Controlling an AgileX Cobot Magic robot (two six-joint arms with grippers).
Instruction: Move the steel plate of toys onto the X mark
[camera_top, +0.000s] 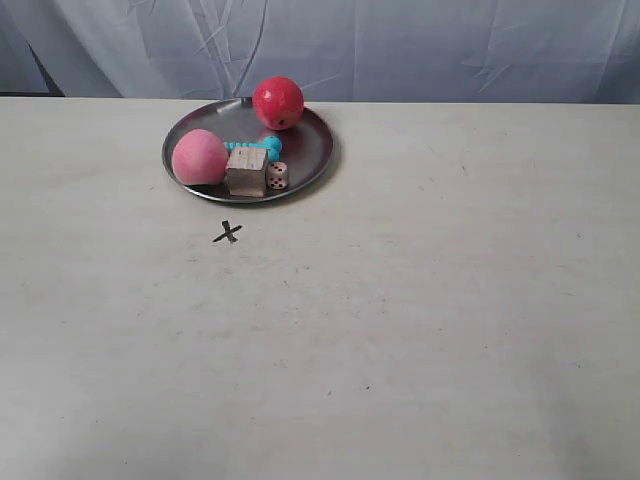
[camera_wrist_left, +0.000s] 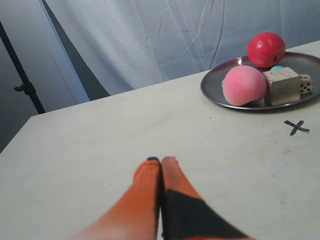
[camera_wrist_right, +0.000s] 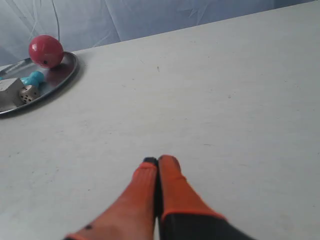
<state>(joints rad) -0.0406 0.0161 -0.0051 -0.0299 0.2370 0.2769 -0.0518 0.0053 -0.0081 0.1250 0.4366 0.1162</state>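
The plate (camera_top: 312, 140) with its toys (camera_top: 200, 157) sits far on the counter (camera_top: 450, 300), left in the exterior view. The X (camera_top: 228, 233) lies just nearer, apart from it. Left pincer (camera_wrist_left: 160, 161) and right pincer (camera_wrist_right: 156, 161) are both closed, holding nothing.

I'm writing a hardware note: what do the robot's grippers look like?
The left gripper has two long, tapering orange fingers with rounded tips, one with a black patch toward its base, one with a dark tip edge. The right gripper has the same orange tapered fingers, black near the base. No cables or arm links show.
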